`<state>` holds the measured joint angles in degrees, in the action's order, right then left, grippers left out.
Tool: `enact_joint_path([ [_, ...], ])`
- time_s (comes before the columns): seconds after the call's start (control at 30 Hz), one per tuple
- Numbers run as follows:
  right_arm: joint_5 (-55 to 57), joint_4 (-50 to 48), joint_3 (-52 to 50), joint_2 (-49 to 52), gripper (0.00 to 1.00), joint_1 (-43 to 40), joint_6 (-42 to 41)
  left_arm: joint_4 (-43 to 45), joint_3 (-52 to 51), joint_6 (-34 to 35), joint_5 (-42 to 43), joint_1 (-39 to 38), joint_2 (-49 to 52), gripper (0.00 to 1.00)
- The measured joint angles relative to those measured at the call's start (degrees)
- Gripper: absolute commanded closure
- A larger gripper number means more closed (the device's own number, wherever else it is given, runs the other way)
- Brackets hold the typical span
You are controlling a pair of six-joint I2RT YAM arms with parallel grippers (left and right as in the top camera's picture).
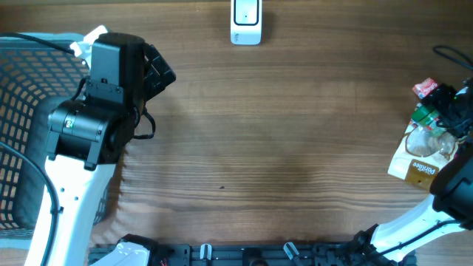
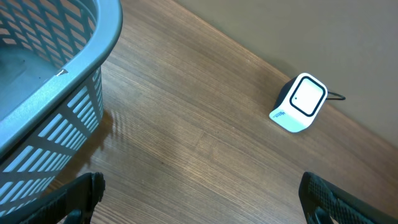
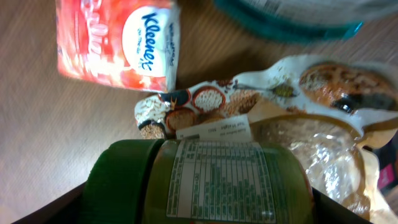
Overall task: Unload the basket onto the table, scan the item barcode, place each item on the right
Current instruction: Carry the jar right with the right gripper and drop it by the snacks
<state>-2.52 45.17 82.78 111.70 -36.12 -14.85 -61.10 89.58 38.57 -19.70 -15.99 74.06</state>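
Wood-grain surface [image 1: 281, 148], overhead view: white scanner [image 1: 246, 22] stands at the far edge, centre. Left gripper [image 1: 159, 74] hangs just beside the blue basket [image 1: 22, 111] at the left (its arm overlaps the basket rim). Right gripper [image 1: 443, 118] is over a cluster at the right edge: green jar [image 1: 423, 114], red tissue pack [image 1: 425, 89], brown pouch [image 1: 414, 166]. The cluster is well apart from the scanner.

Left wrist view: fingers [image 2: 81, 193] show in the two bottom corners, spread to their widest, with only bare wood between them. Basket wall is upper left. Scanner is upper right, with a dark cable behind it.

Right wrist view: jar fills the gap between the dark fingertips [image 3: 348, 208], nutrition table facing the camera, dark-green lid end at picture left. Jaws stand wide; they grip the jar. Tissue pack lies beyond it, upper left. Pouch lies beneath the jar (grain pictures printed on it). A teal-rimmed container [image 3: 292, 18] is cut off by the top edge.
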Motion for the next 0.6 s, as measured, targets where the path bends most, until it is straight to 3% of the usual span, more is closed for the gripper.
enact_joint_path([
  [0.17, 0.4, -3.6, 0.0, 0.0, 0.26, -1.6, 0.2, 0.0, 0.0, 0.0, 0.0, 0.0, 0.0, 0.0],
  [0.23, 1.2, -4.5, 0.0, 0.0, 0.06, -2.0, 0.2, 0.0, 0.0, 0.0, 0.0, 0.0, 0.0, 0.0],
  [0.27, 1.5, -4.7, 0.0, 0.0, 0.0, -2.2, 0.2, 0.0, 0.0, 0.0, 0.0, 0.0, 0.0, 0.0],
  [0.6, 2.4, -5.0, 0.2, 0.0, 0.0, -2.6, 0.9, 0.0, 0.0, -0.2, 0.0, 0.0, 0.0, 0.0],
])
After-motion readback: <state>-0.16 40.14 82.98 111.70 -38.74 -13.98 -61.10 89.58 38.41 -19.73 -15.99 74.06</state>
